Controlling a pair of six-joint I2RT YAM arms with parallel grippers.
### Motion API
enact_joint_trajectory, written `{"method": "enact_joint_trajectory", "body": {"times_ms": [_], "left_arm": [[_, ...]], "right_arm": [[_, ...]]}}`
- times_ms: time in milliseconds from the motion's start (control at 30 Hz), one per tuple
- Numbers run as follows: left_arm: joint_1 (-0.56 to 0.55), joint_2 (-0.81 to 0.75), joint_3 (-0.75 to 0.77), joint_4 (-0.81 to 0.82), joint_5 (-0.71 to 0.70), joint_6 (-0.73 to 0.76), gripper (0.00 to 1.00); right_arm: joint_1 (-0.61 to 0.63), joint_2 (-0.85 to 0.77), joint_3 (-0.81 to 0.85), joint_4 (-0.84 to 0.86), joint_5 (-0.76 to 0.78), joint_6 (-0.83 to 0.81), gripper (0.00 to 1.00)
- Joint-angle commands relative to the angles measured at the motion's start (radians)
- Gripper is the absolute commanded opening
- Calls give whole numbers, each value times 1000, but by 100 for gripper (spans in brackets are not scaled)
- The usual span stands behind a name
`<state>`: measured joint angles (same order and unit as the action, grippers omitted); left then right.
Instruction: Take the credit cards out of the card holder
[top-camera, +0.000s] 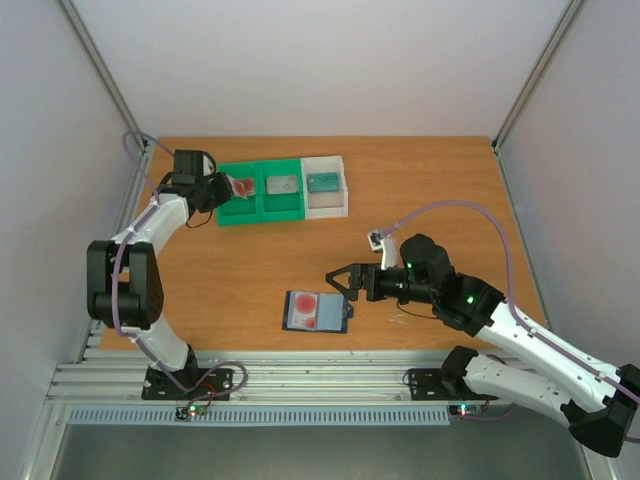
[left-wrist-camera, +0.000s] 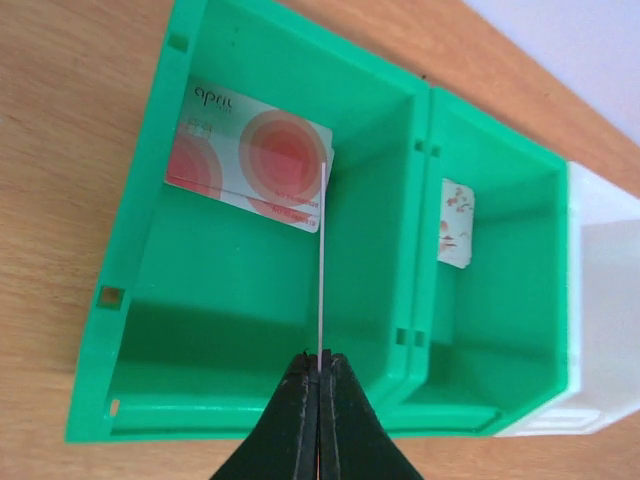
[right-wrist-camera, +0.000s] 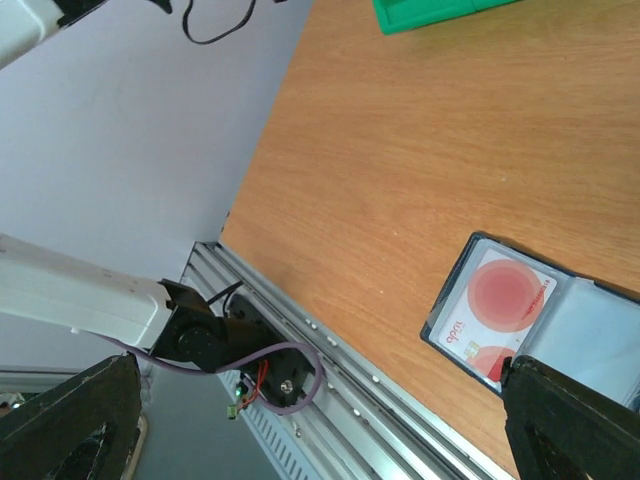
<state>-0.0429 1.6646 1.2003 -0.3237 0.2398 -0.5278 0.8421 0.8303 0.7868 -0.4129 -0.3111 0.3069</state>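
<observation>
The card holder (top-camera: 316, 311) lies open and flat near the table's front edge, with one credit card (top-camera: 308, 308) showing red blotches in its left pocket; the right wrist view shows this card holder (right-wrist-camera: 590, 330) and card (right-wrist-camera: 497, 312) too. My right gripper (top-camera: 338, 284) hovers open just right of and above the holder; in its own view the right gripper (right-wrist-camera: 318, 400) has nothing between its fingers. My left gripper (left-wrist-camera: 320, 372) is shut on a credit card (left-wrist-camera: 322, 260) seen edge-on, over the tray's left green compartment. Another credit card (left-wrist-camera: 250, 160) lies flat inside that compartment.
The green-and-white compartment tray (top-camera: 250, 213) stands at the back left, its green compartments (left-wrist-camera: 125, 260) filling much of the left wrist view. A small patterned card (left-wrist-camera: 456, 222) lies in the middle compartment and a teal item (top-camera: 322, 181) in the white one. Metal rails (right-wrist-camera: 330, 350) run along the near edge.
</observation>
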Motion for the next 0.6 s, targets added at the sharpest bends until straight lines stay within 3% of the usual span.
{"method": "enact_joint_trajectory", "body": {"times_ms": [0, 567], "left_arm": [[3, 84, 67, 25, 20, 45, 0], [6, 271, 189, 69, 29, 63, 0]], "right_arm": [[2, 26, 51, -23, 11, -27, 98], [1, 79, 58, -12, 24, -44, 99]]}}
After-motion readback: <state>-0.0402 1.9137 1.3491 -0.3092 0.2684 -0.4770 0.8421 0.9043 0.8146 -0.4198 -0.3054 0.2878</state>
